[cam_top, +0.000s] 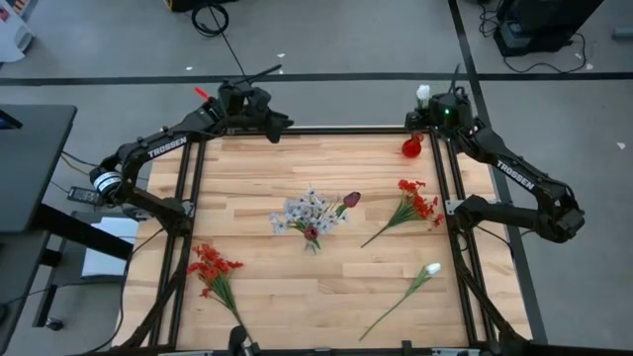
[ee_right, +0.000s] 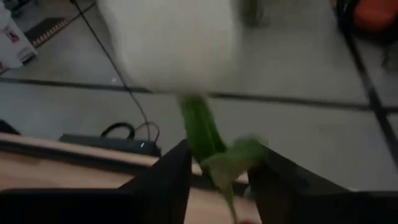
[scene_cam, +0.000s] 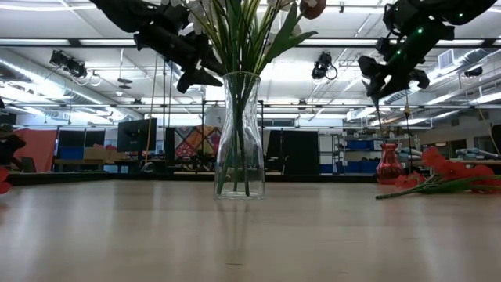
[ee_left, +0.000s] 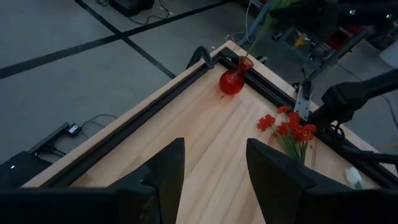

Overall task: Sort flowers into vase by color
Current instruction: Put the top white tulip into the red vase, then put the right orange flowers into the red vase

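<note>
R hand point(cam_top: 432, 111) is up at the far right corner of the counter point(cam_top: 297, 297), opening around the green stem of a white bud flower point(cam_top: 423, 93); bud sticks out past the counter's far edge in the high view, and the stem point(ee_right: 202, 134) runs between the two dark fingers point(ee_right: 163, 180) in the R wrist view. Just beside it, at that corner, stands a small red vase point(cam_top: 411, 147) w/ a stem in it.

L hand point(cam_top: 265, 117) waits over the far edge, left of centre, fingers point(ee_left: 165, 168) apart and holding nothing.

Mid-counter: clear glass vase point(scene_cam: 239, 137) w/ pale lavender-white sprays point(cam_top: 309, 212) and a dark maroon tulip point(cam_top: 351, 199) standing in it.

Loose flowers lying flat: red cluster point(cam_top: 417, 201) near the right edge, stem pointing toward the centre; another white bud point(cam_top: 432, 269) toward the near right corner, stem slanting to the near edge; red cluster point(cam_top: 210, 264) by the left edge near the near left corner.
</note>
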### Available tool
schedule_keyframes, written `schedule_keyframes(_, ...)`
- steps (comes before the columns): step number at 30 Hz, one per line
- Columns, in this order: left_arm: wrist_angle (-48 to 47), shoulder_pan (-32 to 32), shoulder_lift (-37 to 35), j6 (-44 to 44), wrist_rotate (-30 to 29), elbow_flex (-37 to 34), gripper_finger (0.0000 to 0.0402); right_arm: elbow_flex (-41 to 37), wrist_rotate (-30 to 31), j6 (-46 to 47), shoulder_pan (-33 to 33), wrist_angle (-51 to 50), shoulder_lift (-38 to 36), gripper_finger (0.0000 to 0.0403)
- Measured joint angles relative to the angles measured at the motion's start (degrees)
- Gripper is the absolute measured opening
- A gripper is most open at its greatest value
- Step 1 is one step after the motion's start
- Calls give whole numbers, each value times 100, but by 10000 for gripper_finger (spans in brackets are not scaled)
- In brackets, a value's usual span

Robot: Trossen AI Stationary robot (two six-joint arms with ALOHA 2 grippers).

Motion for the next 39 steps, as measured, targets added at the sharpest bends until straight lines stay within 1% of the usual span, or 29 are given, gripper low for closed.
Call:
schedule_keyframes(2, -76, 0, 0, 29, 0, 0, 176, 41, -143, 266, 0, -347, 2, 165)
schedule_keyframes(5, -248, 0, 0, 124, 0, 0, 176, 308, -446, 806, 0, -1045, 19, 167)
schedule_keyframes(10, -451, 0, 0, 185, 2, 0, 176, 911, -1116, 1809, -39, -2361, 30, 168)
schedule_keyframes(13, -462, 0, 0, 186, 2, 0, 176, 1213, -1258, 2352, -87, -3360, 56, 168)
schedule_keyframes(16, -466, 0, 0, 237, 7, 0, 176, 1257, -1516, 2724, -97, -4156, 67, 168)
schedule_keyframes(19, -477, -9, 0, 362, 15, 0, 176, 1122, -1763, 3050, 67, -4603, 65, 169)
schedule_keyframes(24, -697, -20, -2, 741, 129, 0, 176, 742, -1917, 3754, 685, -4568, 65, 174)
schedule_keyframes(28, -970, -20, -2, 1011, 148, 0, 176, 381, -2029, 4536, 1270, -4372, 65, 185)
schedule_keyframes(36, -1608, 24, -2, 1508, 144, 0, 176, -397, -2180, 6526, 2565, -3948, 65, 216)
schedule_keyframes(39, -1714, 29, -2, 1669, 86, 0, 176, -642, -2248, 7250, 3053, -3557, 71, 228)
